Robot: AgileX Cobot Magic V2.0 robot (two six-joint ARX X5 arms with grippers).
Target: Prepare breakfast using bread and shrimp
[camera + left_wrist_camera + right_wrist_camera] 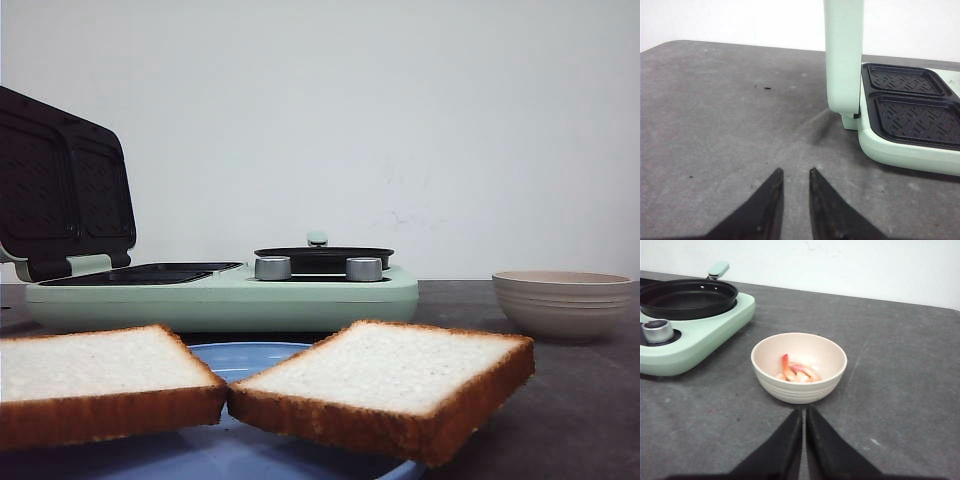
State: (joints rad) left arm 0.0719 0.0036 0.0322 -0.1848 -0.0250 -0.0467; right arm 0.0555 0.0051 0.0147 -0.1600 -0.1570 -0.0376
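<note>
Two square slices of white bread, one on the left (95, 375) and one on the right (395, 375), lie on a blue plate (245, 360) at the front. Pink shrimp (796, 371) lie in a cream bowl (799, 385), which also shows in the front view (562, 300). My left gripper (795, 171) hovers over bare table beside the sandwich maker, jaws a little apart and empty. My right gripper (804, 409) is shut and empty, just short of the bowl. Neither gripper shows in the front view.
A mint-green sandwich maker (225, 290) stands behind the plate, its lid (60, 190) raised. Its two black grill plates (912, 107) are bare. A black pan (687, 297) sits on its right half, with two metal knobs (272, 267) in front.
</note>
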